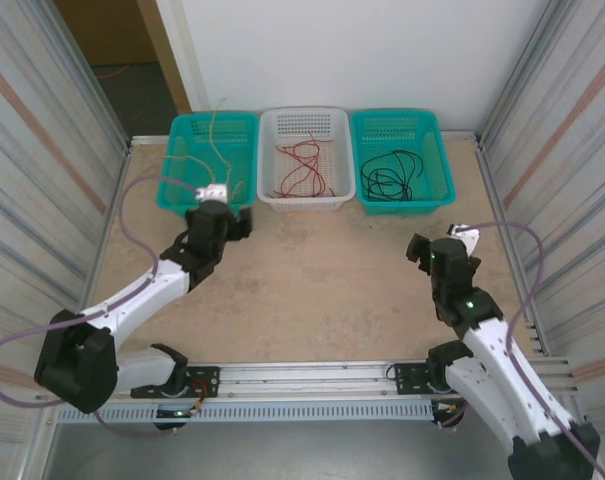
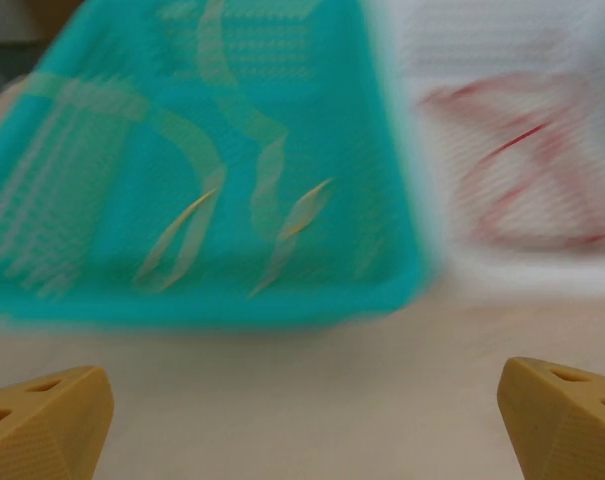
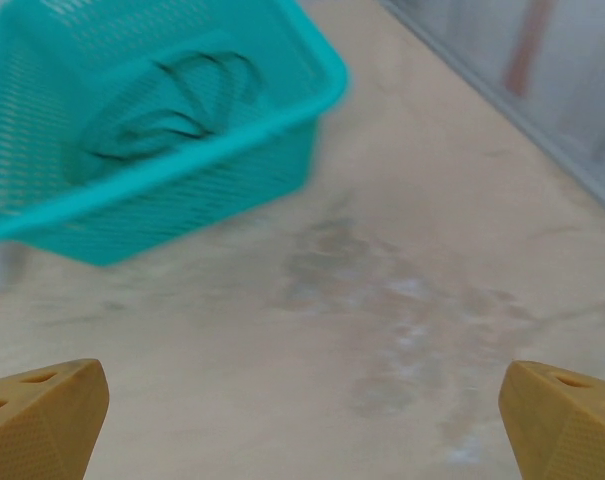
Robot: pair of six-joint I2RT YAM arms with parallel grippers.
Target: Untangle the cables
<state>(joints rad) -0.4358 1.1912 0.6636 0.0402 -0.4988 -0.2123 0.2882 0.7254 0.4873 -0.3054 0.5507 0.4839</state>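
Beige tabletop (image 1: pixel 322 290) is lying bare between ribbed side walls (image 1: pixel 42 160), with three baskets standing side by side along its far edge. In the left teal basket (image 1: pixel 168 198) the pale yellow-tan cables (image 1: pixel 214 140) are resting, a few strands poking above the rim. Just before its near wall the left gripper (image 2: pixel 302 415) is hovering, fingers wide apart and holding nothing. Next, the red cables (image 1: pixel 302 165) are lying in the white basket (image 1: pixel 307 203) and the black cables (image 1: pixel 390 175) in the right teal basket (image 1: pixel 407 206). Near that basket the right gripper (image 3: pixel 302 415) is hanging, likewise spread and empty. Risk, as judged: a reach over a rim could be catching the mesh or dragging a light basket, and a lifted strand could be trailing into the neighbouring one. Open room is lying at the near centre, while the walls are crowding both outer sides.
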